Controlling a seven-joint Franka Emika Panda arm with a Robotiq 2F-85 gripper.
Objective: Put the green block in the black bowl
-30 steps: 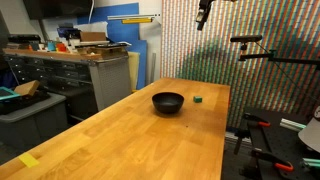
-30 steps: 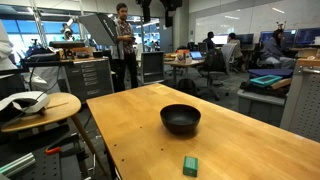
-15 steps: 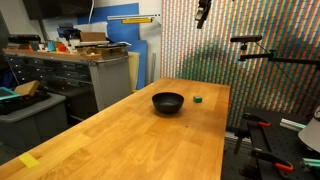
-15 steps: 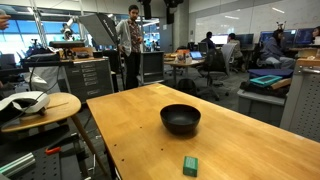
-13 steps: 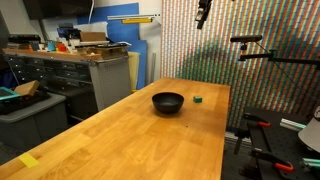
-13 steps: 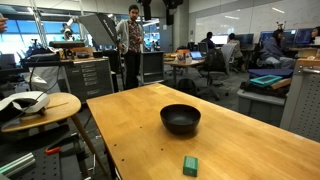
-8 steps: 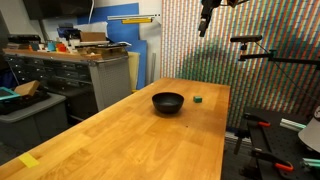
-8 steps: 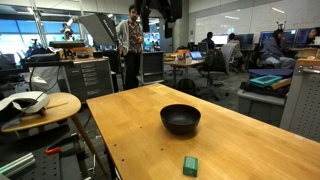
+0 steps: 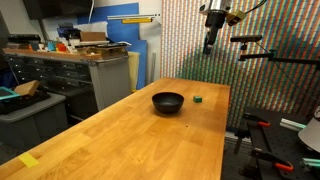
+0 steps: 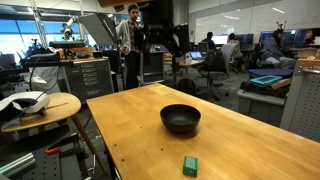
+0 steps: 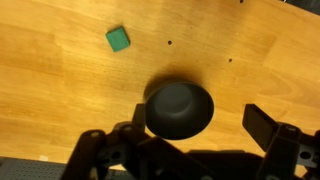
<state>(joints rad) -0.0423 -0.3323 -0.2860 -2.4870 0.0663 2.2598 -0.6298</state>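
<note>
The tiny green block lies on the wooden table just beside the round black bowl; both show in both exterior views, with the block to the right of the bowl in the first and in front of it in the second. My gripper hangs high above the table, open and empty, also in an exterior view. In the wrist view the bowl lies far below between my spread fingers, and the block is at the upper left. My gripper holds nothing.
A yellow tape scrap lies at the table's near corner. A camera stand arm is beside the table. A round side table with a white object stands off one side. A person stands behind.
My gripper has come down from the top edge of both exterior views and hangs lower over the table. The block and the bowl have not moved.
</note>
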